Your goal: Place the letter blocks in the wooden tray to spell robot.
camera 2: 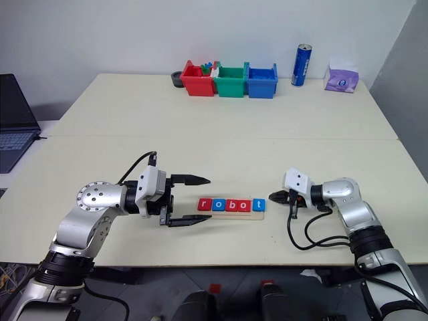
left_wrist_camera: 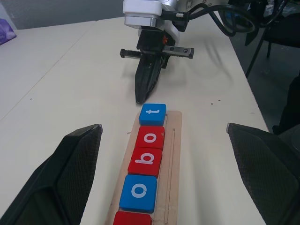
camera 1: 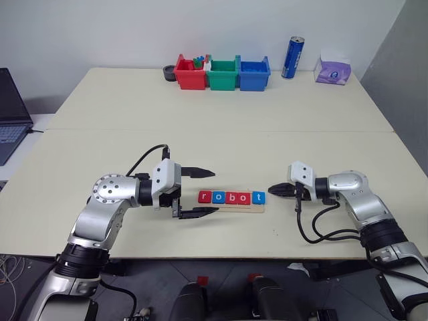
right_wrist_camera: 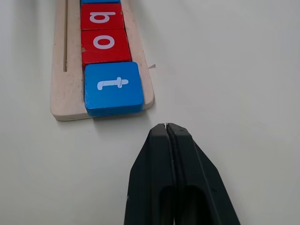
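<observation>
From the head, the letter blocks [camera 1: 231, 197] spelled robot on the wooden tray [camera 1: 257, 208] between the spread-fingered left gripper [camera 1: 198, 193] and right gripper [right_wrist_camera: 167, 127], whose wrist view showed fingers pressed together, empty.

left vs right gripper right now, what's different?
The left gripper is open, fingers spread wide by the red r end of the wooden tray; the right gripper is shut, its tips pressed together. The left gripper points toward the row from the r end, the right from the blue t block end, just short of it. Both hold nothing.
</observation>
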